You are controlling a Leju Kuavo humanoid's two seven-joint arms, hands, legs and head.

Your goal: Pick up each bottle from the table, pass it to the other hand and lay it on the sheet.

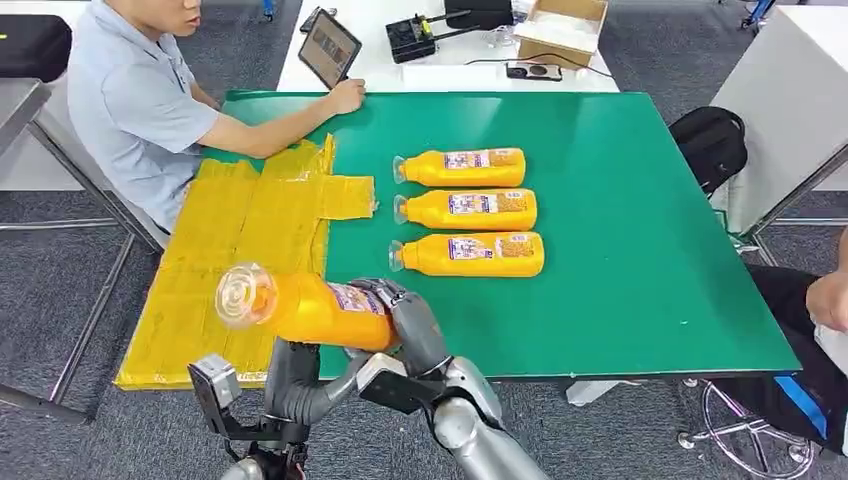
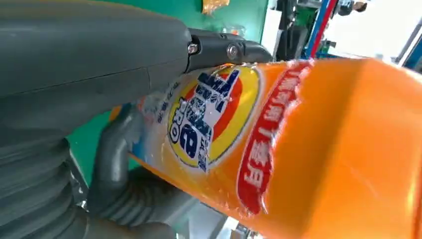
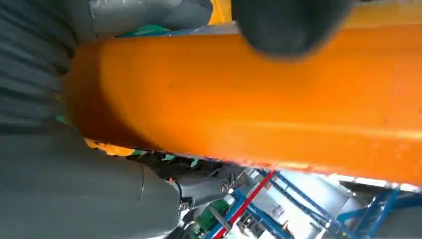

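Observation:
An orange bottle (image 1: 300, 305) with a clear cap hangs lying sideways over the table's near edge, cap toward the yellow sheet (image 1: 250, 240). My right hand (image 1: 405, 320) wraps its label end. My left hand (image 1: 292, 365) comes up from below and is open at its middle. In the left wrist view the thumb (image 2: 89, 64) lies along the bottle's label (image 2: 214, 114). In the right wrist view a dark finger (image 3: 288, 25) presses on the orange body (image 3: 249, 109). Three more orange bottles (image 1: 460, 167) (image 1: 465, 209) (image 1: 468, 254) lie in a row on the green table (image 1: 640, 250).
A person in a grey shirt (image 1: 130, 100) sits at the far left with a forearm on the table near the sheet. A tablet (image 1: 330, 47), a black device and a cardboard box (image 1: 562, 28) are beyond the table. Another person's hand (image 1: 828, 298) is at the right edge.

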